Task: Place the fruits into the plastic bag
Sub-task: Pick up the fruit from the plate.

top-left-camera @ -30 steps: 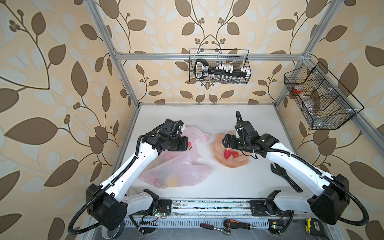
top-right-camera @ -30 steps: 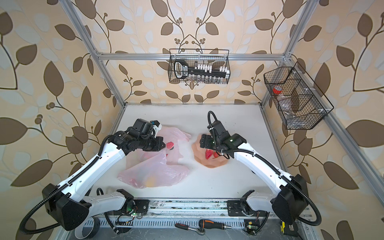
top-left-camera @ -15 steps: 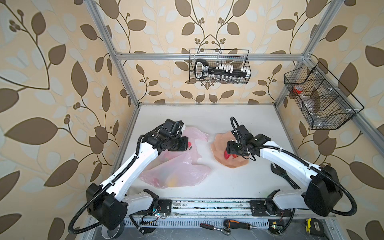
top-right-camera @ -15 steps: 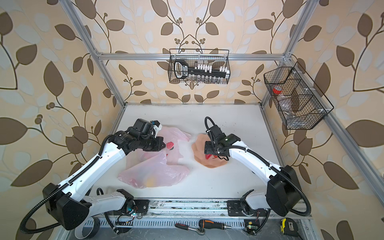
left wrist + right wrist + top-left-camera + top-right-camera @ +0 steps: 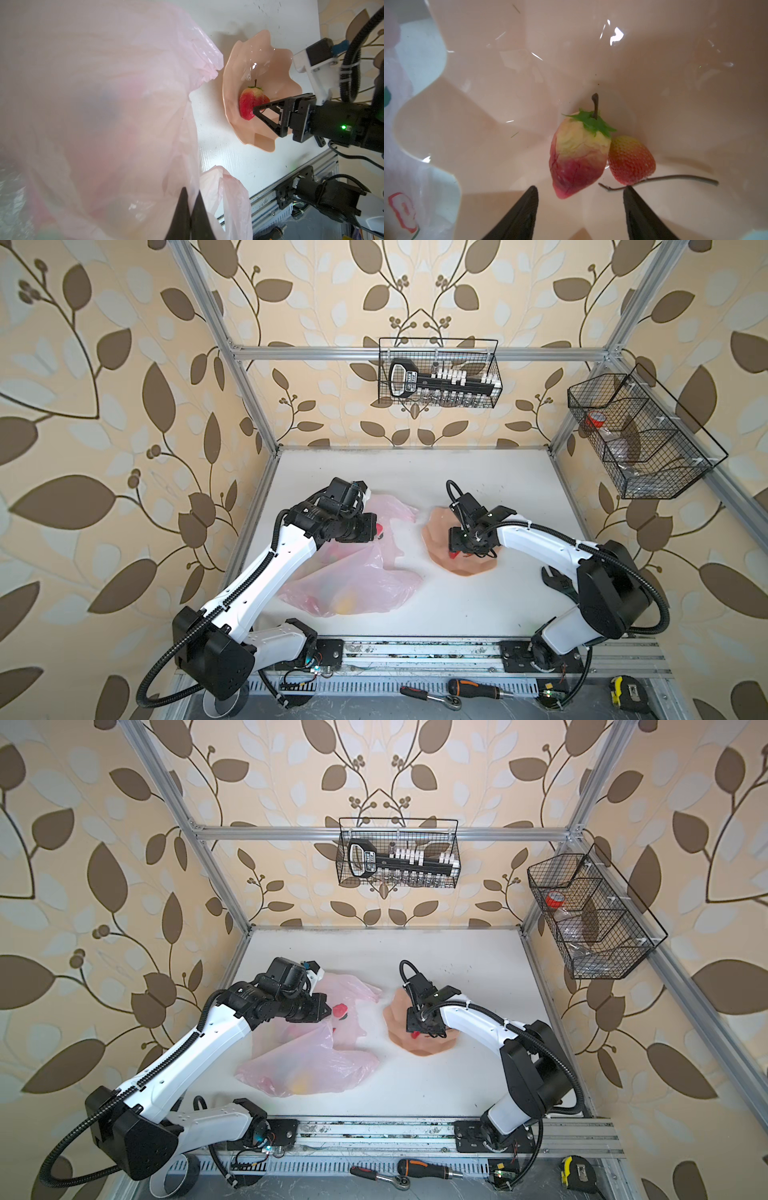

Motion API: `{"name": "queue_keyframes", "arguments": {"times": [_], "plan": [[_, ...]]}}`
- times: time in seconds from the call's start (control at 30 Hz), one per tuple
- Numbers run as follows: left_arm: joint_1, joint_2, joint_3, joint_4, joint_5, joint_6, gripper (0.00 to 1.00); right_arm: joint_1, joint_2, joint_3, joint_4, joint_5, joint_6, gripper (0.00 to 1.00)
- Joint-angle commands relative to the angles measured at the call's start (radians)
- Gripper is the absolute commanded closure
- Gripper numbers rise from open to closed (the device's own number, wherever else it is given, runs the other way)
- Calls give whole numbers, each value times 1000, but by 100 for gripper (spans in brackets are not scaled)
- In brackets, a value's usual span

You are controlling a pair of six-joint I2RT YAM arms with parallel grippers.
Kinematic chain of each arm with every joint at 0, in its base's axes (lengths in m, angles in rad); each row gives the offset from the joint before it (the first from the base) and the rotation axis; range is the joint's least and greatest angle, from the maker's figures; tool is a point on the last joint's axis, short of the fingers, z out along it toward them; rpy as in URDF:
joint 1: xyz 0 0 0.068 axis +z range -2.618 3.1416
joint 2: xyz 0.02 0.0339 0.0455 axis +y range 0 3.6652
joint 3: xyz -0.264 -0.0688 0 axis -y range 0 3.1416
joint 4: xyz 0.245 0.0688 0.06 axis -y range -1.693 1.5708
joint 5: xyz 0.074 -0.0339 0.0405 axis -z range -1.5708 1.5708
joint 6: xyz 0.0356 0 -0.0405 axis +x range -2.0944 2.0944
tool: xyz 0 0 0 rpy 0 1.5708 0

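- Ref.: clock dirs as seen in both top views, 12 o'clock = rear wall.
- Left tool [image 5: 191, 190]: jaws fully closed, tips together, w/ a fold of the plastic bag [image 5: 104, 104] pinched between them. The film is lifted off the bench [image 5: 457, 614] at the grip.
- Left arm [image 5: 266, 572]: base at the bench's 7 o'clock corner, long link running toward 1 o'clock. The wrist is bent toward 3 o'clock and sits above the bag's 12 o'clock portion.
- Right tool [image 5: 580, 188]: jaws part-open, medium gap, nothing gripped. The tips sit low inside the plate [image 5: 488, 93], astride the pointed end of the larger strawberry [image 5: 577, 158]. One tip touches a loose stem [image 5: 675, 178] lying on the plate. Contact w/ the fruit itself: cannot tell.
- Right arm [image 5: 540, 539]: base at the 5 o'clock corner, elbow near the 3 o'clock edge, forearm running toward 9 o'clock. The wrist is pitched down over the plate centre.
- Fruits on plate: the larger strawberry is red w/ a pale yellow top, green calyx and short stalk. The smaller strawberry [image 5: 631, 160] touches it on one side.
- Plastic bag in a top view [image 5: 353, 585]: on the bench at 9 o'clock of the plate, near but apart. A yellow fruit [image 5: 345, 605] shows blurred through the film at the bag's 6 o'clock end.
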Motion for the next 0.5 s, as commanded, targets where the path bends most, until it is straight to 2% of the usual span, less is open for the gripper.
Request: {"name": "queue_keyframes", "arguments": {"times": [0.0,0.3,0.47], "plan": [[1,-3,39,-3,19,21,100,-2,31,32,8,12,-15,36],[1,0,42,-3,20,19,100,-2,99,58,29,33,-23,37],[1,-2,42,-3,22,17,100,-3,122,67,43,36,-22,42]]}}
